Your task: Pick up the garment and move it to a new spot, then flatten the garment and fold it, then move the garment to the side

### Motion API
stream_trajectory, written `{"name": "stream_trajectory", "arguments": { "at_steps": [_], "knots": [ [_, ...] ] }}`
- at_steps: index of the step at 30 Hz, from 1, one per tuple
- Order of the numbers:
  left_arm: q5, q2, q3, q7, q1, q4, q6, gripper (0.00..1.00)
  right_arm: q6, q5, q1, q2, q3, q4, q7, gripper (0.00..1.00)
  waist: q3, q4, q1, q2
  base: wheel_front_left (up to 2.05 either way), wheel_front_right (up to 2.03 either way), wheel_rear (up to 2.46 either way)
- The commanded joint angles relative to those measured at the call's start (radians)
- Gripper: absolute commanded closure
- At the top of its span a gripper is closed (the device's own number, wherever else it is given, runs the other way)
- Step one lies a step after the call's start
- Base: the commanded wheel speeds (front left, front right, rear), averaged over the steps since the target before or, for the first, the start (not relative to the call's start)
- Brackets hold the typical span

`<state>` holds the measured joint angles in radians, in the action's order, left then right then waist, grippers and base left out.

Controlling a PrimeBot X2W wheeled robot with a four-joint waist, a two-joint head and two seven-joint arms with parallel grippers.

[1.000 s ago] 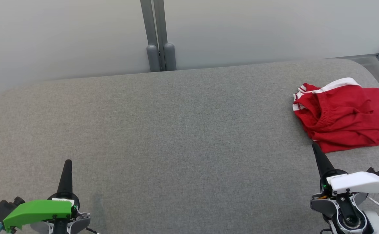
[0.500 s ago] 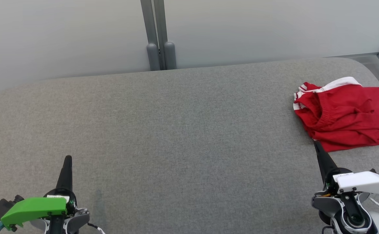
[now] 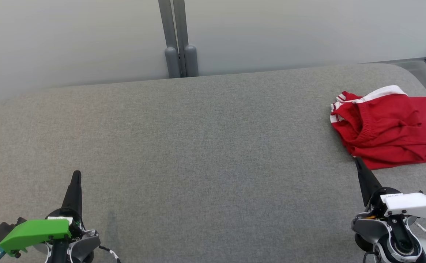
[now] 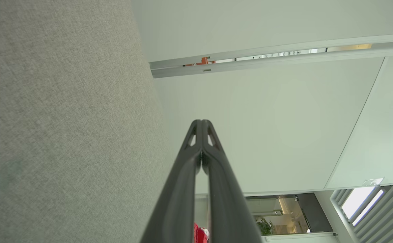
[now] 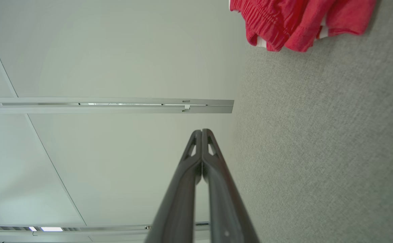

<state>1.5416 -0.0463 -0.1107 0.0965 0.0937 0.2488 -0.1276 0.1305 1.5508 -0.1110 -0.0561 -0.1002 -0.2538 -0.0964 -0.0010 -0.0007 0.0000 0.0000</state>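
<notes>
**Grey fabric-covered worktop [image 3: 213,146] carrying a red, white-trimmed cloth garment [image 3: 388,135]**

The worktop, rounded at its corners, spans the head view. The garment lies folded and slightly rumpled at the worktop's far right side. The right end effector [image 3: 357,160] has its dark fingers pressed together and empty, and points toward the garment's near edge without touching it. The left end effector [image 3: 76,174], likewise closed on nothing, stands well apart at lower left.

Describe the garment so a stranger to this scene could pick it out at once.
Start at the wide grey fabric-covered table before the pale wall. Go to its far right end, just beyond the tip of the right gripper. The garment lies there, crumpled: bright red with white stripes at one edge, standing out against the plain grey around it.
</notes>
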Motion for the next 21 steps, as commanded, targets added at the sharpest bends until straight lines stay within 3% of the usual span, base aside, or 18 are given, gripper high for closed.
{"name": "stream_trajectory", "arguments": {
  "at_steps": [1,10,21],
  "knots": [
    [0.019,-0.007,-0.004,0.007,0.017,-0.004,-0.005,1.0,0.0,0.02,0.003,0.001,-0.006,0.008,-0.009,1.0,0.001,0.0,0.0,0.0,0.0,0.0,0.0],
    [0.076,-0.007,-0.005,0.022,0.023,-0.005,-0.006,1.0,0.0,0.067,0.005,0.007,-0.019,0.013,-0.023,1.0,0.004,0.001,0.0,0.0,0.0,0.0,0.0],
    [0.071,-0.007,-0.005,0.021,0.021,-0.004,-0.006,1.0,0.0,0.064,0.005,0.007,-0.018,0.013,-0.022,1.0,0.004,0.001,0.0,0.0,0.0,0.0,0.0]
  ]
}}
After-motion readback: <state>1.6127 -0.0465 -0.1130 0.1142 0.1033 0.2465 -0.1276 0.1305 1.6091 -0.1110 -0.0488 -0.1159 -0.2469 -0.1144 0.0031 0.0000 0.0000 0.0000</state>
